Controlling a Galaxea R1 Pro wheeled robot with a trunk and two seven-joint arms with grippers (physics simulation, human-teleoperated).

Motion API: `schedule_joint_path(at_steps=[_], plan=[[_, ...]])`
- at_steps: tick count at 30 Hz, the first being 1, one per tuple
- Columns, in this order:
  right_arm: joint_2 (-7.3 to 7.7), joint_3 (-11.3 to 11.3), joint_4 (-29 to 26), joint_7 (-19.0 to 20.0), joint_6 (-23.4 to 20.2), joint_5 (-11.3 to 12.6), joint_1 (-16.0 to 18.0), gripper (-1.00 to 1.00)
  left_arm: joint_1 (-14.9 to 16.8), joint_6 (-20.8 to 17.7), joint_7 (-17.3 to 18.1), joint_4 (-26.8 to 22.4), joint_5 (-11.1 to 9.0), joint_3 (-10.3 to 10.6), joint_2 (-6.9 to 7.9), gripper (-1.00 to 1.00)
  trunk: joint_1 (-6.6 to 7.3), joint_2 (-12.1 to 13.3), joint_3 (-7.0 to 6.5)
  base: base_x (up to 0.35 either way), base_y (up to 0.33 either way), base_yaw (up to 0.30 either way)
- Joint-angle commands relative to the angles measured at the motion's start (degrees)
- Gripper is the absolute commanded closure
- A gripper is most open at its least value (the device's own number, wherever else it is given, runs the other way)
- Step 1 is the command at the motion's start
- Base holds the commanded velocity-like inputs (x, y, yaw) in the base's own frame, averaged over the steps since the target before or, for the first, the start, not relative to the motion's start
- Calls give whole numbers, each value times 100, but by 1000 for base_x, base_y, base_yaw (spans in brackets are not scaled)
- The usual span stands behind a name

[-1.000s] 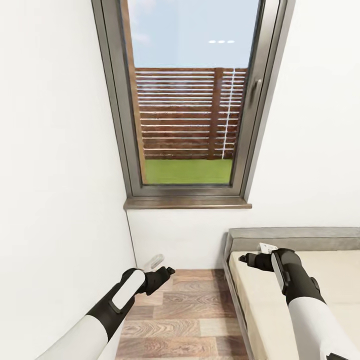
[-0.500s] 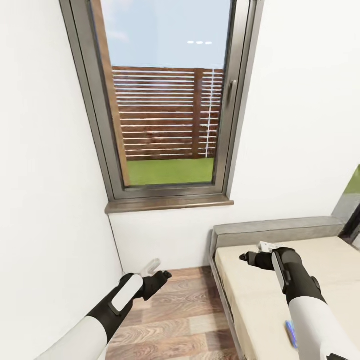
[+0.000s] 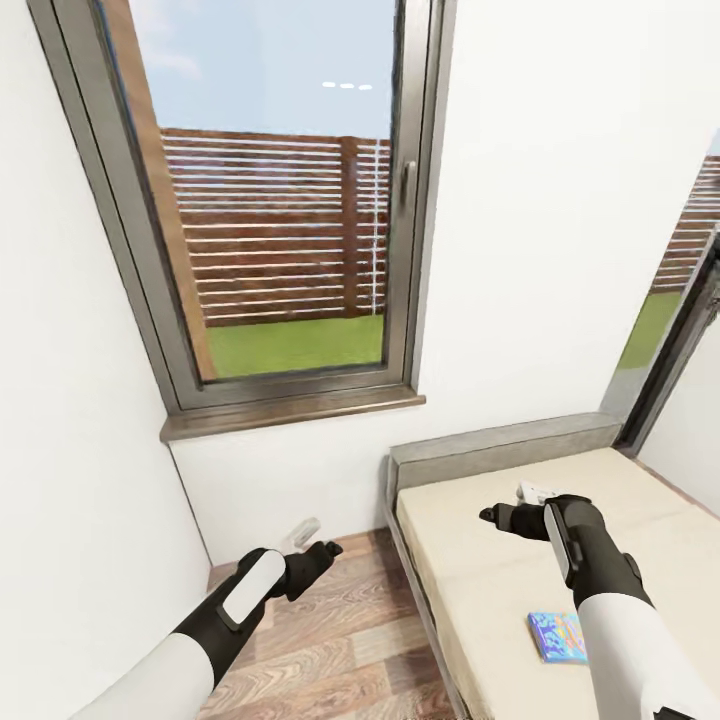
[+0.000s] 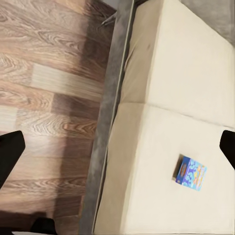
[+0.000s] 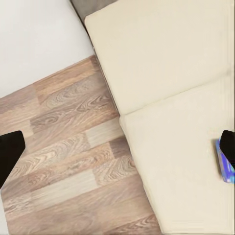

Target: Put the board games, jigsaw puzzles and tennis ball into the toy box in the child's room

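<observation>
Blue game on the bed — right arm nearer

Board game (image 3: 557, 636) lies at five o'clock from the right pincer (image 3: 505, 518); both pincers — left (image 3: 318, 555) too — spread, empty.

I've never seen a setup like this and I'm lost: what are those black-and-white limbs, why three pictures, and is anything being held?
It is a simulated wheeled robot with two arms. The large picture comes from a camera on its head: the left gripper hangs over the wooden floor, the right gripper over the bed. The other two pictures come from cameras near each gripper, looking down along its dark fingers. Both grippers are open and hold nothing. On the cream mattress lies a small blue board game, also visible from the left wrist. Behind is a window onto a fence and grass.
</observation>
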State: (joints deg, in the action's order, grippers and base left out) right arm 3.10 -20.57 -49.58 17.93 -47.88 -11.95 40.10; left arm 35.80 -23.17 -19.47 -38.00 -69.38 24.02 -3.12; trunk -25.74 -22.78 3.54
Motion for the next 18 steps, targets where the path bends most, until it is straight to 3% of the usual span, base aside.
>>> schedule_joint_path(at_steps=[1, 18], plan=[[-2, -14, -6, 53, -19, -62, 6, -100, 5, 5, -45, -8, -57, 16, 3, -100, -4, -14, 14, 0, 0, -285], [-2, -17, -8, 53, -15, -62, 6, -100, 6, 21, -24, 2, -52, 26, 4, -100, -4, -14, 14, 0, 0, -259]])
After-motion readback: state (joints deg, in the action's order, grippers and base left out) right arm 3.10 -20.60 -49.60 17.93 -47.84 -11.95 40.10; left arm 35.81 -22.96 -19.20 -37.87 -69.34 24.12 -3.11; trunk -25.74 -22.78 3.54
